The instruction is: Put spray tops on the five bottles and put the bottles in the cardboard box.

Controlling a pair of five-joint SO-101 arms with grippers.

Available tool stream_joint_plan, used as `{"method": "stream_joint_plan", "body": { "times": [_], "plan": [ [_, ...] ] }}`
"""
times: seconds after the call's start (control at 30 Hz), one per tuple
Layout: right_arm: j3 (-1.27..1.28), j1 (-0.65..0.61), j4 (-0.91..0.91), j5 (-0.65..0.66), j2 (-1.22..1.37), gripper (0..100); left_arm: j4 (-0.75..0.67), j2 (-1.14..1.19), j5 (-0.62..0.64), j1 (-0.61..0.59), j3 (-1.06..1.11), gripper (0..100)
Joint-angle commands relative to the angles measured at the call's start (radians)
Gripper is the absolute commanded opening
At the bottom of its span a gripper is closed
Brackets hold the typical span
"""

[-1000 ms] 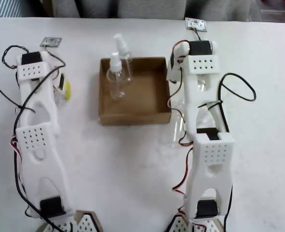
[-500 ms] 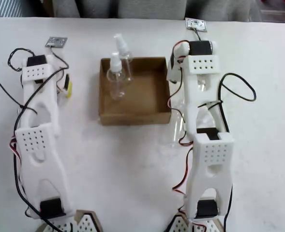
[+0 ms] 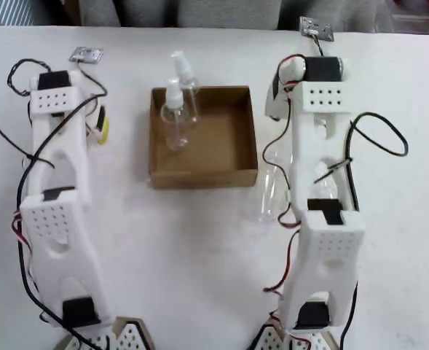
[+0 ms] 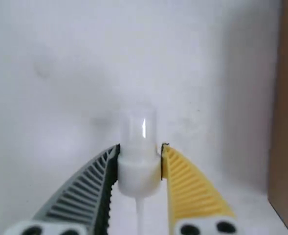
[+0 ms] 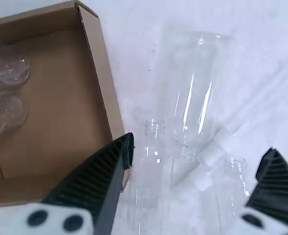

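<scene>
Surface: white table point(image 3: 199, 277), matte and plain.
Far edge: grey padded shapes point(image 3: 221, 11) in a row behind the table.
Far corners: pale slatted panel point(image 3: 3, 11) at one, red object point(image 3: 422, 11) at the other.
Light: soft and even, shadows faint.

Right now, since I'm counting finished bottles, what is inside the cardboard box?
Two clear bottles with spray tops on, in the far corner of the cardboard box on the left arm's side. The rest shows plain cardboard floor; the patch under them is covered.
</scene>
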Motion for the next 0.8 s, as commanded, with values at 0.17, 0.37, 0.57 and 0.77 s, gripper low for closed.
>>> {"method": "stream_joint_plan", "body": {
  "times": [0.17,0.37,0.57,0.77],
  "plan": [
    [0.273,-0.016,0.03,0.041,-0.357,36.5,-0.261,-0.506,0.0,0.036,0.532,2],
    [0.457,-0.013,0.021,0.066,-0.486,36.5,-0.549,-0.826,0.0,0.088,1.045,2],
    [0.618,0.001,0.018,0.068,-0.562,36.5,-0.637,-1.044,0.002,0.143,1.364,2],
    [0.796,-0.008,-0.015,0.068,-0.697,29.9,-0.678,-1.15,0.002,0.137,1.573,2]
  ]
}}
